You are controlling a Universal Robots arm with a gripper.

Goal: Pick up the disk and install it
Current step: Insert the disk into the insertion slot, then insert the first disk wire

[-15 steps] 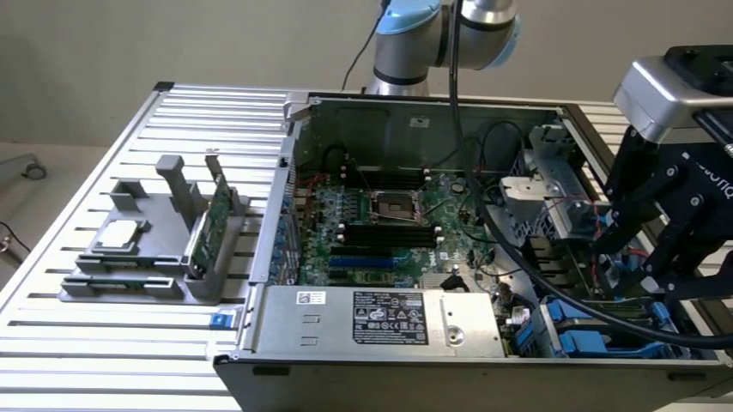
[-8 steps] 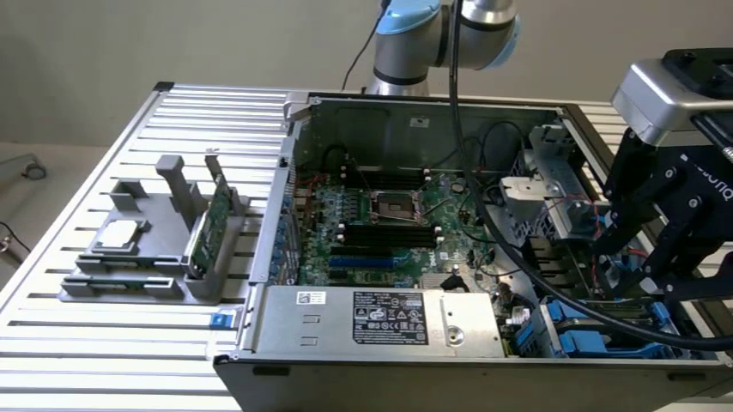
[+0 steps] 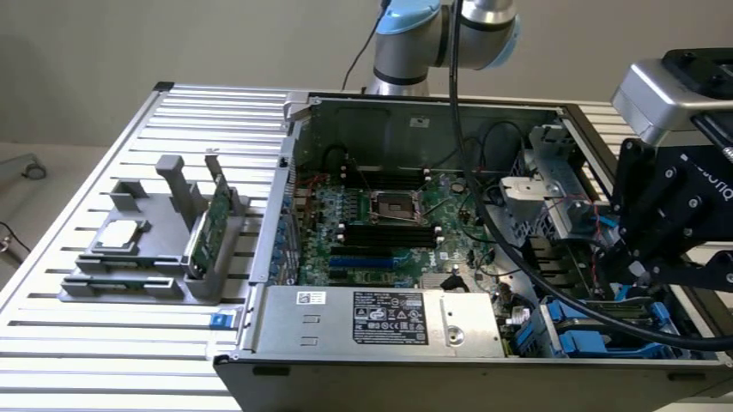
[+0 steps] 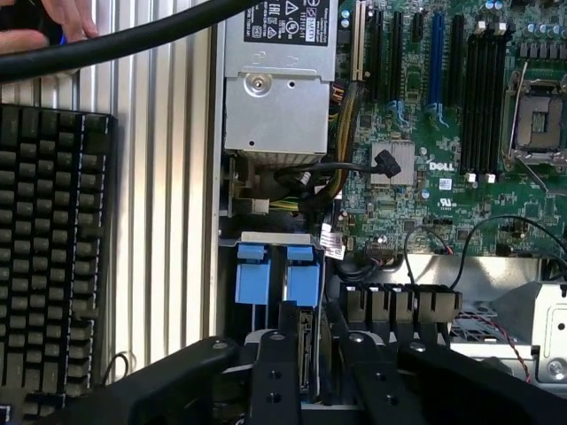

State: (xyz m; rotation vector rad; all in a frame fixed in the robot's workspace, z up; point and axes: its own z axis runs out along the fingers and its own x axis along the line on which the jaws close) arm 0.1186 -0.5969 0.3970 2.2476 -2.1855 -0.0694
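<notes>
Finding the disk (image 4: 304,354) standing on edge in the drive bay at the front corner of the case (image 3: 435,105), thin side up, connector strip showing. Sitting dead in line with the tool (image 4: 319,379), straight below it, nothing in between. Long axis running straight out from the tool toward the blue carrier tabs (image 4: 301,283) and on to the power supply (image 4: 279,106). Can't tell whether the tool is pinching the disk or just hanging spread around it. Reading DELL (image 4: 443,166) in white on the motherboard (image 4: 399,97). Power supply sticker full of symbols, print too fine to read. Beside the case on the worktop (image 4: 168,177), a black keyboard (image 4: 44,257), and a person's hand (image 4: 62,18) just past it.
</notes>
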